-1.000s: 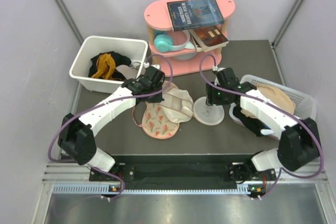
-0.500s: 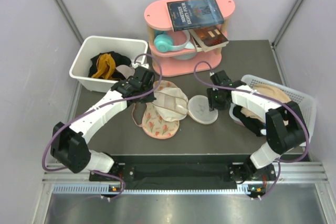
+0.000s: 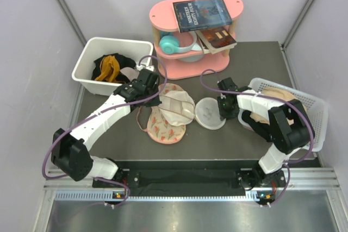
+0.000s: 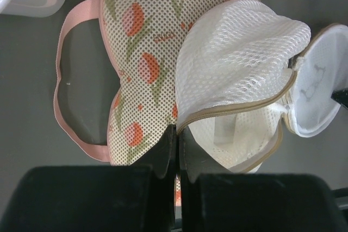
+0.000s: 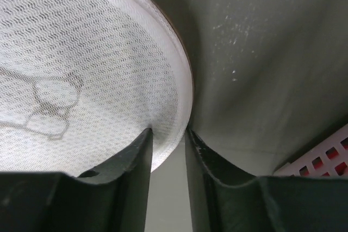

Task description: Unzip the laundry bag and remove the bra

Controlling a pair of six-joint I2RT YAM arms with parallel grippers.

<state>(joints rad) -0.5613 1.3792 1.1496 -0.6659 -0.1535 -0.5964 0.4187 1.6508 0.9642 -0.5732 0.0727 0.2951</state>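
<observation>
The laundry bag point(image 3: 178, 104) lies unzipped on the dark table; its cream mesh dome point(image 4: 239, 58) gapes along the tan zip tape. Its round white flap point(image 3: 209, 113) lies flat to the right. My left gripper point(image 3: 157, 99) point(image 4: 178, 129) is shut on the bag's zip rim at the left. My right gripper point(image 3: 225, 110) point(image 5: 168, 131) stands at the flap's right edge. Its jaws are narrowly apart, with the mesh rim point(image 5: 176, 112) between them. The mustard-yellow bra point(image 3: 109, 68) lies in the white bin among black clothes.
A pink floral flat piece point(image 3: 163, 127) point(image 4: 136, 52) with a pink strap lies under the bag. The white bin point(image 3: 89, 51) is at the back left. A pink shelf point(image 3: 163, 12) holds books and headphones. A white basket point(image 3: 315, 107) with a beige garment stands at the right.
My right gripper came down to the flap's right edge and its jaws narrowed around the rim. The flap slid slightly left. My left gripper shifted a little left, still gripping the bag.
</observation>
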